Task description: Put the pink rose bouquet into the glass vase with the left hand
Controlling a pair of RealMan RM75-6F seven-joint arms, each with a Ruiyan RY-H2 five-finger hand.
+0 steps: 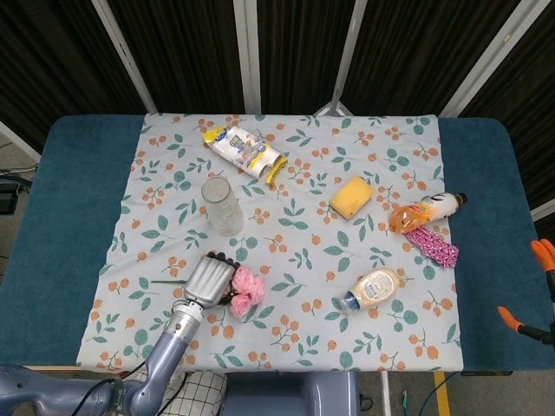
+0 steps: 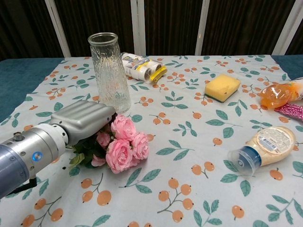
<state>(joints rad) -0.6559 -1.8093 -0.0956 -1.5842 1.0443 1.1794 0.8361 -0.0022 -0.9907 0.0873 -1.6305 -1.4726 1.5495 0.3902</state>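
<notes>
The pink rose bouquet lies on the floral cloth at the front left, blooms pointing right. My left hand lies palm-down over its leaves and stems, fingers curled around them and mostly hidden beneath the hand's back. A thin green stem end sticks out to the left of the hand. The glass vase stands upright and empty just behind the hand and bouquet, a short gap away. My right hand shows only in the head view.
A wipes packet lies behind the vase. Further right are a yellow sponge, an orange bottle, a pink scrubber and a lying sauce bottle. My right hand's orange fingertips hang at the right edge.
</notes>
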